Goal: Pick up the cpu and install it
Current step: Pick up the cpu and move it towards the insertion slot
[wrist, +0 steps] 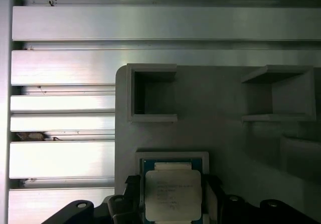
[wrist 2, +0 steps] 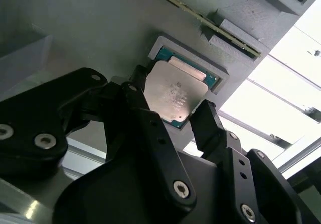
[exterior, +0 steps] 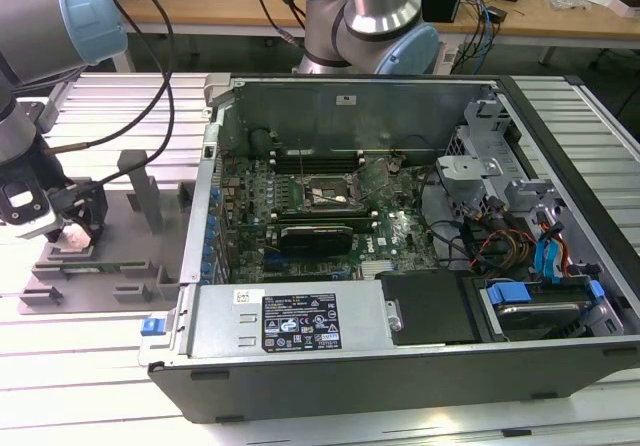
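Observation:
The cpu (wrist 2: 173, 96) is a small flat square chip with a pale silver top. It lies in, or just above, a square recess of the grey plastic fixture tray (wrist: 225, 133); I cannot tell which. In both wrist views my gripper (wrist 2: 173, 106) has its black fingers (wrist 2: 208, 121) pressed against two opposite edges of the chip. In the first wrist view the cpu (wrist: 173, 194) sits between those fingers, inside the recess frame. In the exterior view my gripper (exterior: 75, 231) is low over the tray (exterior: 100, 266), at that view's left. The motherboard socket (exterior: 325, 194) lies inside the case.
The open computer case (exterior: 400, 366) stands at the exterior view's right of the tray, its metal side wall (exterior: 205, 216) between tray and motherboard. Upright grey posts (exterior: 140, 191) rise from the tray near the gripper. Black cables (exterior: 150, 96) hang from the arm. Everything rests on a ribbed aluminium table (wrist: 60, 158).

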Available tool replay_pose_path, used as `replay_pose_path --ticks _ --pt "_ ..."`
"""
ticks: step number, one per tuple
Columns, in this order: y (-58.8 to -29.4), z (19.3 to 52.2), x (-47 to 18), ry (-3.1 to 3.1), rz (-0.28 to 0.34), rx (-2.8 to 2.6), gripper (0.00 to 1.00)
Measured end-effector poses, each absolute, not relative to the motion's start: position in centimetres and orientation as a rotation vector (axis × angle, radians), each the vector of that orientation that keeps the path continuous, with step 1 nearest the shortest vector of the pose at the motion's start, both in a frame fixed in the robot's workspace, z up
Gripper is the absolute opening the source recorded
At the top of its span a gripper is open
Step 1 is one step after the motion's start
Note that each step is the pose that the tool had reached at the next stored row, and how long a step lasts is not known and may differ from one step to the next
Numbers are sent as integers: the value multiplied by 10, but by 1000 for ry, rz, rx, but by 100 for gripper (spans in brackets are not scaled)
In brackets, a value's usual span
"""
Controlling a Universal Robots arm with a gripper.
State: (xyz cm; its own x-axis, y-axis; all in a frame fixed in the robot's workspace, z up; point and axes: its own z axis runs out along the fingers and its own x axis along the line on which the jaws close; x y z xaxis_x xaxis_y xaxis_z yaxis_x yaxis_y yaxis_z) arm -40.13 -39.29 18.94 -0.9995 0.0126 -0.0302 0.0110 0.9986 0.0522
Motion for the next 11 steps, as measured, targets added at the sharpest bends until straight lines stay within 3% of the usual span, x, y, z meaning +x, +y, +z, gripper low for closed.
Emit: replay_pose_path --ticks 2,3,11 --pt "-393 189 -401 3110 81 18 60" --pt "-393 189 -401 3110 81 18 54" --pt "-393 196 -401 3111 84 -55 54"
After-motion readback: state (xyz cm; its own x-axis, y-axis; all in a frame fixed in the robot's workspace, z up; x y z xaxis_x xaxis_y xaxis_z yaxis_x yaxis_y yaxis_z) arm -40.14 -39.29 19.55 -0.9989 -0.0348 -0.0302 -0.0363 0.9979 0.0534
